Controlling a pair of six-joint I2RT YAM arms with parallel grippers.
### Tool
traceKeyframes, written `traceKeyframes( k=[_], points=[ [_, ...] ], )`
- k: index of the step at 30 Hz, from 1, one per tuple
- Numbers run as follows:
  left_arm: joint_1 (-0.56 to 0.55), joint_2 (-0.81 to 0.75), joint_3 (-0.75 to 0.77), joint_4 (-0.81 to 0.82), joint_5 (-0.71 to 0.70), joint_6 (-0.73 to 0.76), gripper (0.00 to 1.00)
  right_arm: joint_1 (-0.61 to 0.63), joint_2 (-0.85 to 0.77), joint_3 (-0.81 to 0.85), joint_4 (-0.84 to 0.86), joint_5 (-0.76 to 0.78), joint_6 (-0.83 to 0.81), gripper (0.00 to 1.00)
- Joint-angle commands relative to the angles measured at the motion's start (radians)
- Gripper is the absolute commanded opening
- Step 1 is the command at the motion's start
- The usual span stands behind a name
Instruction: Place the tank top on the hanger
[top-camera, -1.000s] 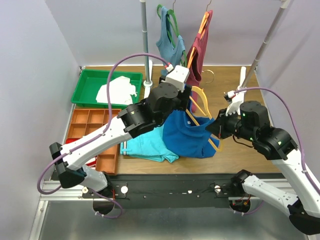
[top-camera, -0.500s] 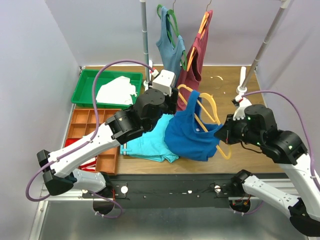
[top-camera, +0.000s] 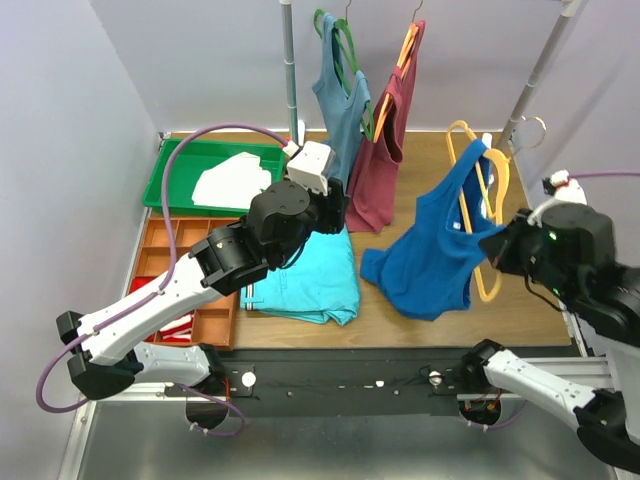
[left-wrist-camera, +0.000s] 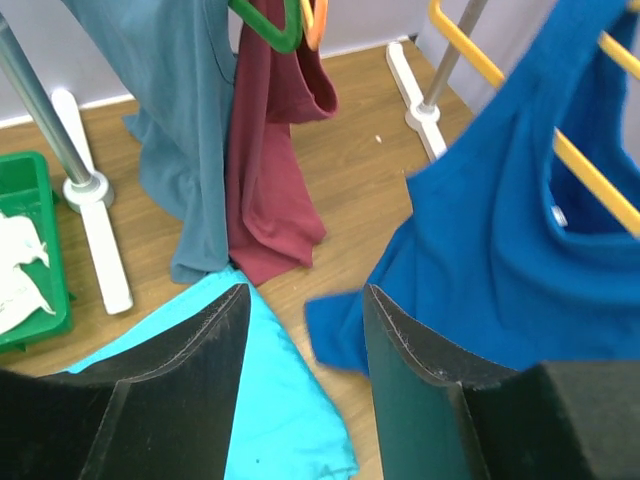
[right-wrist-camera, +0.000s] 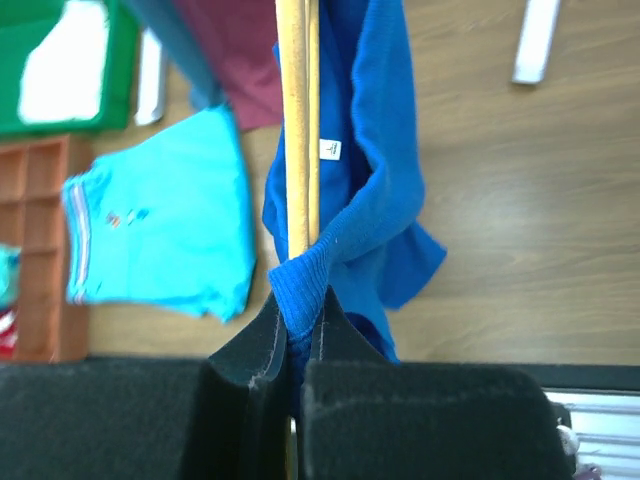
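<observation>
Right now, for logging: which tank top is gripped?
The royal blue tank top, pinched in the right gripper; the grey-blue top and maroon top hang untouched.

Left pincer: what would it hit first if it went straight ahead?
Probably the hanging maroon top, low near its hem; a corner of the tank top is close beside it, so depth leaves doubt.

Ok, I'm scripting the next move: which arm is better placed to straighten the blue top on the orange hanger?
Probably left. The left gripper is open and empty, facing the tank top. The right gripper is shut on the hanger and cloth, holding both up.
</observation>
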Motion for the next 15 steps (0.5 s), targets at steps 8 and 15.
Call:
traceKeyframes(
  k=[8,15],
  points=[
    [0.004,-0.036,0.029,-0.113,0.049,-0.006,0.56,-0.003,0.415,0.195,0.185,0.259,-0.127,0.01],
    [0.004,-0.099,0.006,-0.154,0.068,0.000,0.57,-0.124,0.528,0.283,0.225,0.123,-0.225,0.01]
  ],
)
